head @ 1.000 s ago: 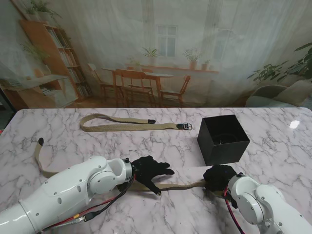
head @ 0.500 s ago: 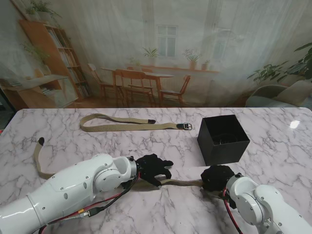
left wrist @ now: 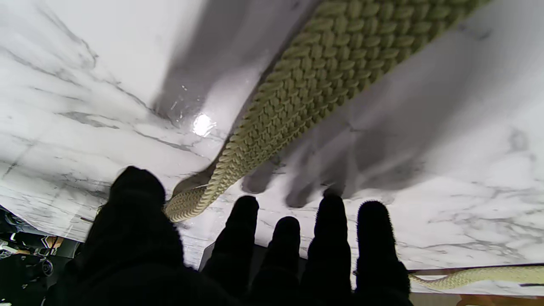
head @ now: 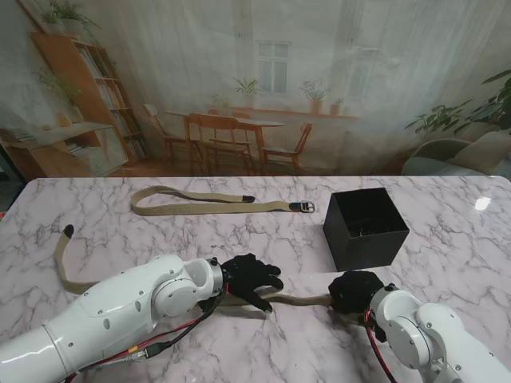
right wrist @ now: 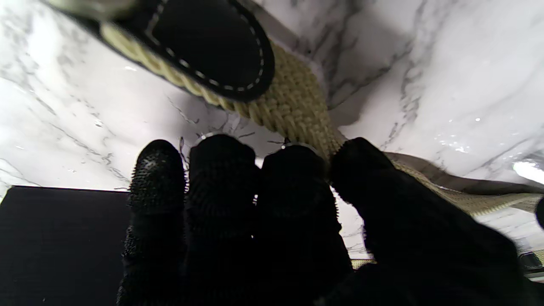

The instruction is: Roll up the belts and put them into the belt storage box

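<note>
Olive woven belt [head: 299, 301] lies across the lower middle of the frame. Right hand [head: 357, 290] grips its end; left hand [head: 247, 279] rests spread on it. The black square box [head: 366, 228] is untouched. Loose grip could let the end go.

Two belts lie on the marble surface [head: 447, 207]: a far belt [head: 215, 204], folded back on itself with a metal buckle at one end, and a near belt [head: 299, 301] running across in front of the robot. Both are the same olive woven kind with dark tips. There is one black storage box [head: 366, 229], open at the top. Two black-gloved robot hands are over the near belt, the left robot hand [head: 247, 279] and the right robot hand [head: 355, 290], each with five fingers.
</note>
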Controlling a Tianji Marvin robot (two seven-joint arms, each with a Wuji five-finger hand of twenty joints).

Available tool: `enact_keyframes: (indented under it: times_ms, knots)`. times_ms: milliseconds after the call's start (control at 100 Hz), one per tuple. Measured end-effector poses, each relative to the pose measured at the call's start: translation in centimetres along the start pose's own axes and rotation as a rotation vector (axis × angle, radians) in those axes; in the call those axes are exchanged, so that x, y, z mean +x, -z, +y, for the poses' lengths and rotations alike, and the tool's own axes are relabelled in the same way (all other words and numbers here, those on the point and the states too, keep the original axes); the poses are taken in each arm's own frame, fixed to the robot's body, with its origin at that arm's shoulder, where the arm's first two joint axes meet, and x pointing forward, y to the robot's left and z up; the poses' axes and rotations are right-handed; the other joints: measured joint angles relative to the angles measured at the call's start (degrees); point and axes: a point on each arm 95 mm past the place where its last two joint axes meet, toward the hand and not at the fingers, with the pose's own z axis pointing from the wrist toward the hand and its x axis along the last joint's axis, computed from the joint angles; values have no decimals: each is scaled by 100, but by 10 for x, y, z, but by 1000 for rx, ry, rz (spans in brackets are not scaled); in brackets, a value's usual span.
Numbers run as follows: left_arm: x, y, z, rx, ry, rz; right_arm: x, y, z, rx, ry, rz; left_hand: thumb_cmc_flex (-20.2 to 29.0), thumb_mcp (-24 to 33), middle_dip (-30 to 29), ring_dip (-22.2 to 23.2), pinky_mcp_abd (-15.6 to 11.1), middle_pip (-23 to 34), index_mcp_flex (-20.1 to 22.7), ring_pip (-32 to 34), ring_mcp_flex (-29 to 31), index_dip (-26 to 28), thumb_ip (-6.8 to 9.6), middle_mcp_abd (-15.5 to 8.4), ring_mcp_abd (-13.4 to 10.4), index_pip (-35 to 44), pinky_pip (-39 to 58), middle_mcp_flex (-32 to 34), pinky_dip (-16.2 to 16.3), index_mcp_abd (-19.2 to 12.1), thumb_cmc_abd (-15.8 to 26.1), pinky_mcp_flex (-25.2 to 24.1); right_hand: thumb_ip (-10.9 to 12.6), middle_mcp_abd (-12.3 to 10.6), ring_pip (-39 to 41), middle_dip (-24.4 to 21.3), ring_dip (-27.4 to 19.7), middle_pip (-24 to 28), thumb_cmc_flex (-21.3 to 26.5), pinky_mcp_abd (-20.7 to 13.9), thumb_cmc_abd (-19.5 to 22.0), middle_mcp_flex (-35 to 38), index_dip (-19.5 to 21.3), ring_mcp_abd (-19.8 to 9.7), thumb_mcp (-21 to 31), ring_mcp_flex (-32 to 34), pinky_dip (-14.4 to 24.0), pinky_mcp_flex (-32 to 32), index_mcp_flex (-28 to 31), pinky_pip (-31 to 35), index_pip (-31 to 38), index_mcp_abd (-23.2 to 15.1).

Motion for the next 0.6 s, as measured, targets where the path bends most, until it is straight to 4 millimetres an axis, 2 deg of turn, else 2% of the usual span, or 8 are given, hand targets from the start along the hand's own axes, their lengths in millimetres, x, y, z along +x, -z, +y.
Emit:
enact_keyframes:
  times_ms: [50,180,240,300,350,410,470,600]
  knots:
    - [0,0,0,0,2,-1,0,0,0,0,-1,0,-190,-3,-1,-1,3,-10,-144,-8,0,-86,0,0,-22,-137,0,-3,0,19,0,-16,0,0,1,0,0,0,0,0,0,0,0,0,0,0,0,0,0,0,0,0]
    - [0,0,0,1,5,-3,1,0,0,1,-1,1,-262,-3,-63,-1,5,-88,-352,-14,1,-269,0,13,-54,-358,0,-6,0,87,-111,-29,0,0,2,0,0,2,0,1,0,0,0,0,1,0,-1,0,-1,0,0,0]
    - [1,-1,0,-3,-10,1,1,0,0,2,0,1,-239,3,-64,-1,6,-90,-409,-31,-21,-283,0,18,79,-372,0,-6,0,91,-272,-29,0,0,2,0,0,3,0,1,0,0,0,0,1,0,-1,4,-1,0,0,0]
    - [4,-3,0,-13,-35,9,1,0,-1,1,0,1,161,17,-64,-1,5,-90,-409,-68,-79,-284,0,14,186,-372,0,-7,0,91,-319,-29,0,0,2,0,0,4,0,1,0,0,-1,0,1,0,-2,5,-1,0,0,0]
    - [3,-4,-2,-16,-44,10,1,0,-1,0,0,1,431,10,-64,7,5,-91,-402,-68,-61,-254,0,11,142,-225,0,-9,0,77,-319,-27,0,-1,2,0,0,4,0,1,0,0,-1,0,1,0,-2,5,-1,0,0,0]
    - [2,-4,-2,-16,-52,5,1,0,-1,-1,0,1,772,-25,-64,11,5,-113,-324,-68,-60,-44,0,8,-11,64,0,-99,2,47,-315,-15,0,-1,3,0,0,4,0,1,0,0,-1,0,1,0,-2,5,-1,0,0,0]
    - [1,-4,-2,-12,-68,-1,1,0,-1,-2,0,0,989,113,-64,65,-1,-120,-257,-59,-56,401,0,1,-142,417,4,-153,66,-95,-319,3,0,-1,3,0,0,4,0,1,0,0,-1,0,1,0,-3,5,-1,0,0,0]
    - [1,-5,0,3,-105,-8,1,0,-1,-2,-1,0,1061,171,39,145,-2,-15,-463,52,29,1566,0,1,-202,1071,148,-365,160,-223,-368,7,0,-1,3,0,0,4,1,1,0,0,-1,0,1,0,-4,5,-1,0,0,0]
